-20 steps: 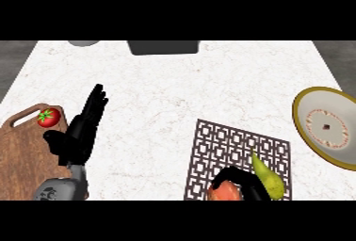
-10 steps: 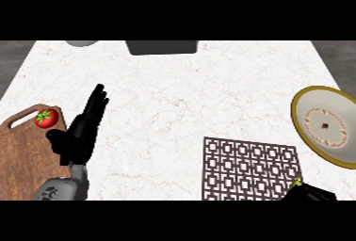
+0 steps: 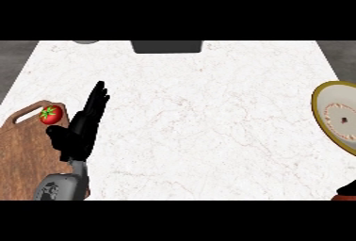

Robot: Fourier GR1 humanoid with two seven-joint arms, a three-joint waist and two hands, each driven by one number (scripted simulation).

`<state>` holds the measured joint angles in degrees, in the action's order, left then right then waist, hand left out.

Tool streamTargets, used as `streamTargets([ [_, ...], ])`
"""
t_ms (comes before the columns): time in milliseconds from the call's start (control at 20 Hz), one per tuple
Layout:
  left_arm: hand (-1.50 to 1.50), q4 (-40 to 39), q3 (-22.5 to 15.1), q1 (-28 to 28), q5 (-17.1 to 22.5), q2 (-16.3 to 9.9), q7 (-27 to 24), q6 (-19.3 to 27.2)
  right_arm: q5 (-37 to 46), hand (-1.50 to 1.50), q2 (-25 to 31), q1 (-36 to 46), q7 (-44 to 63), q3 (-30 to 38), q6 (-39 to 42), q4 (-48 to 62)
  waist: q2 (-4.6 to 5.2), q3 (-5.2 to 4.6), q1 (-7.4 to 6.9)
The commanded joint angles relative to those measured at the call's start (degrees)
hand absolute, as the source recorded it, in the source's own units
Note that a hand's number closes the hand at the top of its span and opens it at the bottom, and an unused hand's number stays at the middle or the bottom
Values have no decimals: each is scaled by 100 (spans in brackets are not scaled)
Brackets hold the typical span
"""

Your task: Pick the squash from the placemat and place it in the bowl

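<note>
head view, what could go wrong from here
The bowl is partly cut off at the view's right edge, so a placement there may be hard to check. Only a sliver of the right hand shows at the lower right corner. Whether it holds the squash cannot be told, so a slip might go unseen.
</note>
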<state>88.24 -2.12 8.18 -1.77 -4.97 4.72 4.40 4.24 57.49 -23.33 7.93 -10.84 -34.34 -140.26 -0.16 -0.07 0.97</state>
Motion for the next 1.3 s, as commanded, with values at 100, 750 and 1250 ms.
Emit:
streamTargets([
  [100,0,111,-82,-134,-29,80,41,-18,-752,150,108,609,1043,1393,677,73,14,5,-83],
  [750,0,-137,20,152,-15,-31,-50,-206,-188,150,511,2212,816,1549,1823,3123,45,6,-192],
  [1250,0,183,-121,57,-171,154,111,-18,1080,150,-763,3353,-660,868,1652,6170,41,12,-228],
])
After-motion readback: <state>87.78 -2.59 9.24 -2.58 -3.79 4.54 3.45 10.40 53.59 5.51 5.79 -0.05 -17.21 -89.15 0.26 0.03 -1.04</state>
